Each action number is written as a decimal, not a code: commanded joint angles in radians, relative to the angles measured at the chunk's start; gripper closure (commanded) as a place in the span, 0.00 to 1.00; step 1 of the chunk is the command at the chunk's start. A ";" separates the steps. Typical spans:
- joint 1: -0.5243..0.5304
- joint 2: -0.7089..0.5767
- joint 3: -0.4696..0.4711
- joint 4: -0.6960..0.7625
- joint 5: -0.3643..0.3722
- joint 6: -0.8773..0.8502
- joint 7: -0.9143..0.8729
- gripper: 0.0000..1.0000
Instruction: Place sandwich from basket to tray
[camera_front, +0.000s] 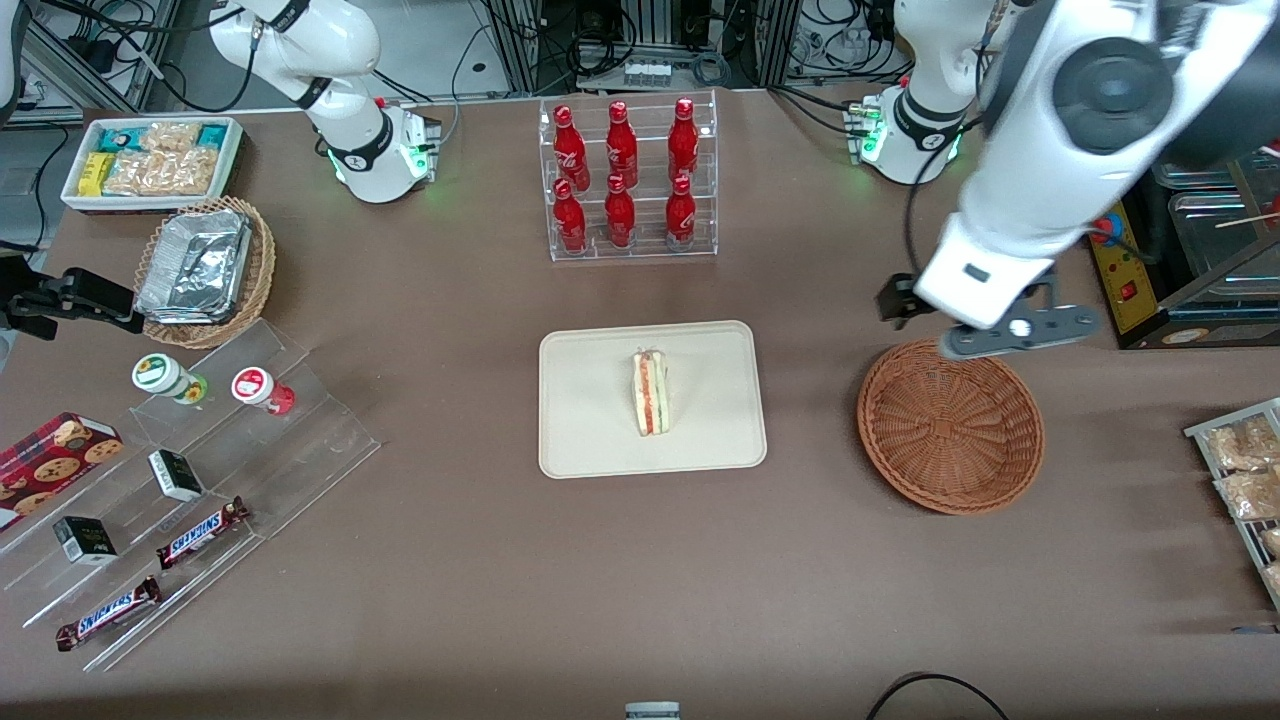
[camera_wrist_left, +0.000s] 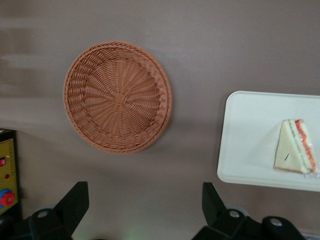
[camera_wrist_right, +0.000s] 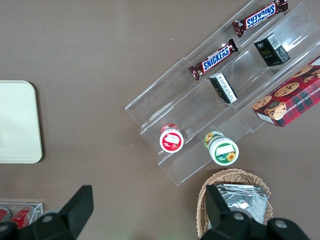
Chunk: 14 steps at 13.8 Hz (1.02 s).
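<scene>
Two black fingers (camera_wrist_left: 72, 205) of the gripper (camera_wrist_left: 142, 210) are spread wide and hold nothing.

Below them sits the round brown basket (camera_wrist_left: 118, 96), and nothing is in it. In the front view the gripper (camera_front: 985, 335) hangs over the basket's (camera_front: 950, 425) rim that is farther from the camera. Well apart from the basket is the tray (camera_front: 652, 398). The sandwich (camera_front: 650, 392) lies on the tray near its middle, with its red and green stripe showing.

Even, bright overhead light — soft shadows, sharp focus, no glare.
</scene>
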 joint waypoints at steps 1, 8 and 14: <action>0.063 -0.071 -0.008 -0.032 -0.025 -0.039 0.081 0.00; 0.207 -0.150 -0.006 -0.068 -0.064 -0.090 0.298 0.00; 0.058 -0.217 0.175 -0.144 -0.083 -0.084 0.332 0.00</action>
